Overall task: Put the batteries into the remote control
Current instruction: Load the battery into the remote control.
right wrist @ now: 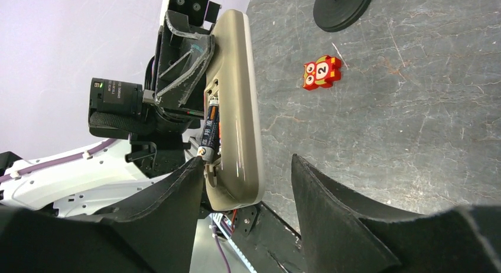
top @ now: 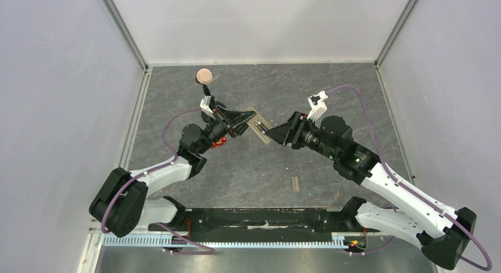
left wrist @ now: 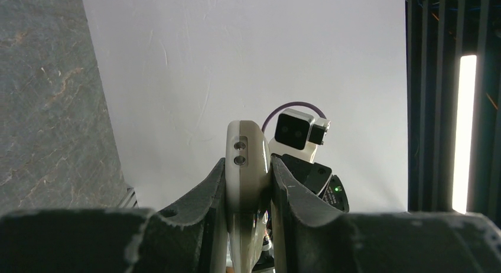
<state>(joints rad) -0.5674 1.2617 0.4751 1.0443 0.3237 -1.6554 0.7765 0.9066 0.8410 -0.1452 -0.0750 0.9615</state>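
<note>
1. While the left gripper [left wrist: 248,163] is clamped tight on the remote control [left wrist: 245,140], the smooth, rounded beige shell stands edge-on between its two dark, rough-edged fingers, with two small round holes on the upper end.
2. Seen from above, the remote is held over the middle of the grey, veined, stone-like table [top: 236,172], between the two grippers.
3. The right gripper [right wrist: 247,161] has its jaws wide apart and grips nothing; the remote's lower end lies between its black wedge-shaped fingers, closer to one, though I cannot tell if they touch.
4. One of the batteries [right wrist: 211,128], a slim dark printed cylinder with a metal tip, sits lengthwise in the open slot of the tan back; a second may lie beside it in shadow.
5. A red square gadget [right wrist: 321,72] with white circles lies flat on the table, well apart.
6. A flat beige cover strip [top: 295,183] rests near the arm bases.
</note>
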